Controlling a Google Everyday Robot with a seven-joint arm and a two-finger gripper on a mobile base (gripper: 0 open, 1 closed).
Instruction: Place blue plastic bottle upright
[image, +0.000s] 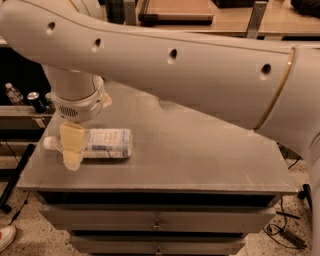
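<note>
The bottle lies on its side at the front left of the counter, cap end pointing left. The end effector hangs at its neck; the arm crosses above from the right.

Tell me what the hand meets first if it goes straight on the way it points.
The hand points down at the neck end of the lying blue plastic bottle, so likely the bottle first, then the table; depth is unclear.
</note>
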